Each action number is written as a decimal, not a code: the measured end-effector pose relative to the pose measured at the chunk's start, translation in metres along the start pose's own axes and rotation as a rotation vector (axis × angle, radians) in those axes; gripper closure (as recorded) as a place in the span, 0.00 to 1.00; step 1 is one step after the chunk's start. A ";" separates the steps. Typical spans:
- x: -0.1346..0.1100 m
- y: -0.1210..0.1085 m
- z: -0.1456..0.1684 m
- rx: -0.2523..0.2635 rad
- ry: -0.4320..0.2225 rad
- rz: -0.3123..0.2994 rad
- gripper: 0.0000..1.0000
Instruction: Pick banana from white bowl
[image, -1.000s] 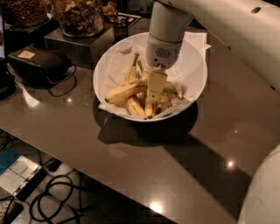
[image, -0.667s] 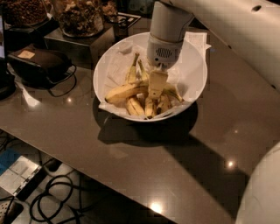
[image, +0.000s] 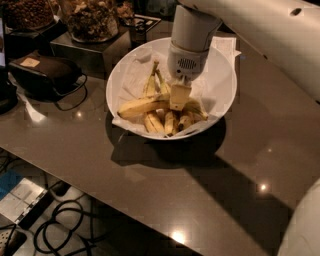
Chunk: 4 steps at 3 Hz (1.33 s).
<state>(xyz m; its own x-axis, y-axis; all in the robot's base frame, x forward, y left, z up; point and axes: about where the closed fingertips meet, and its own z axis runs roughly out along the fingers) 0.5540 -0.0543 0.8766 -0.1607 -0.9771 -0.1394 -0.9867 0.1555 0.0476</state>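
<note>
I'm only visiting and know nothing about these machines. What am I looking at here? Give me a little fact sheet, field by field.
pincer: lowered into the bowl, over the middle of the fruit
banana: the longest one, lying in the bowl, stretching left from the pincer
white bowl: paper-lined, standing on the table
smaller bananas: heaped toward the bowl's front
glass jars: snacks, behind the bowl

A: Is there any writing to read here?
B: None. The tan label (image: 30, 62) on the dark case (image: 50, 74), at nine o'clock from the white bowl (image: 226, 92), cannot be made out. Neither can the paper sheet (image: 226, 46) at one o'clock.
A: And the gripper (image: 179, 96)?
B: No markings. It sits low in the bowl's middle.
</note>
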 end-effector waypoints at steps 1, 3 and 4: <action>-0.003 -0.003 0.000 0.015 -0.012 -0.001 1.00; -0.014 0.026 -0.044 0.095 -0.054 -0.032 1.00; -0.023 0.036 -0.062 0.106 -0.061 -0.057 1.00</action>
<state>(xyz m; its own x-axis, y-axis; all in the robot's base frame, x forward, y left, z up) 0.5233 -0.0350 0.9424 -0.1021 -0.9746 -0.1993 -0.9908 0.1175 -0.0669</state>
